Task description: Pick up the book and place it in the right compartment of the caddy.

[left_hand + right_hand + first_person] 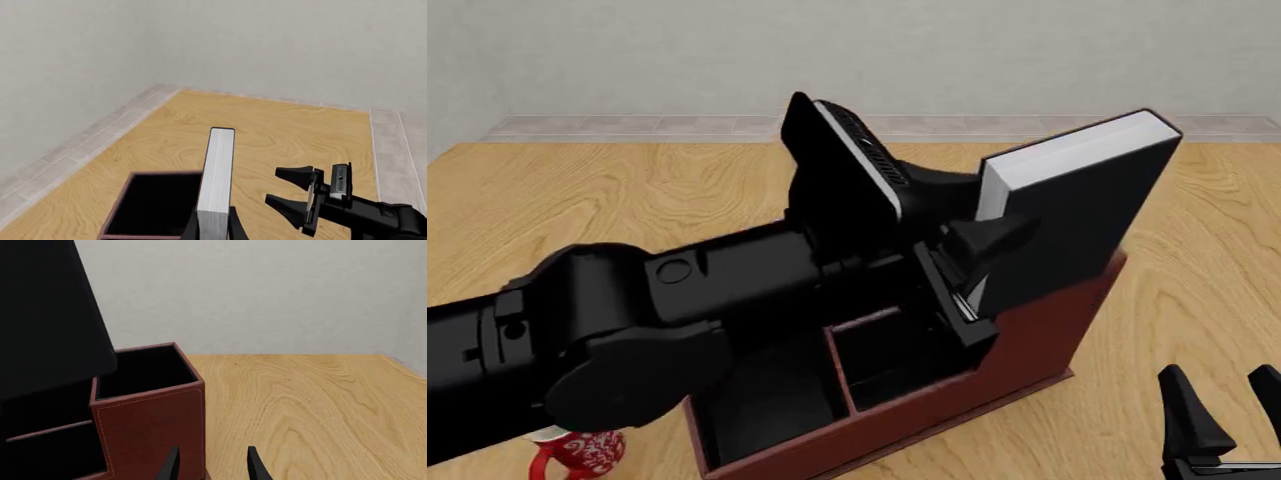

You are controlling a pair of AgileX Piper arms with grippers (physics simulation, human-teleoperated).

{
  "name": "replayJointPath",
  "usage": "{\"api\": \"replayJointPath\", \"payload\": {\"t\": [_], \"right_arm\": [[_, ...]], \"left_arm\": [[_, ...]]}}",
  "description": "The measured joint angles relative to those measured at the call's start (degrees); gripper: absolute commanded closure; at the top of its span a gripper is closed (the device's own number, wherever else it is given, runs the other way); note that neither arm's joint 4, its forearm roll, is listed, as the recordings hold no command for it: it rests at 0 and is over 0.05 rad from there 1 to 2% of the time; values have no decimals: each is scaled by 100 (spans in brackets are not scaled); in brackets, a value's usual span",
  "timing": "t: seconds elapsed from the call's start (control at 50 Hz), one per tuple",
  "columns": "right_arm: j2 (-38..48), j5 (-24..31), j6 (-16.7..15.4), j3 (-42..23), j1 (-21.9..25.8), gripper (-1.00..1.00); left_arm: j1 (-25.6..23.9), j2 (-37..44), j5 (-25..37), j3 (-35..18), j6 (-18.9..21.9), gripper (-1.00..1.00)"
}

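My left gripper [977,272] is shut on the book [1081,215] and holds it tilted in the air over the right end of the caddy [1021,365]. The book's white page block [217,185] faces the left wrist camera. The black-lined right compartment [157,205] lies just below and beside it. In the right wrist view the book's black cover [47,315] hangs over the caddy, next to the right compartment [141,367], which has nothing in it. My right gripper [1221,415] stands open and holds nothing, low over the table to the right of the caddy.
A red mug [581,452] stands at the front left, partly behind the left arm [627,320]. The caddy's middle cell [888,360] and left cell [761,410] show black lining. Pale walls and a tiled floor strip [393,150] border the wooden table [313,405].
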Motion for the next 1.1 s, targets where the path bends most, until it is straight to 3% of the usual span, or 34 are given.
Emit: {"api": "replayJointPath", "payload": {"t": [1.1], "right_arm": [[0,0,0,0,0,-100]], "left_arm": [[968,1376,55,-1518,-82,100]]}}
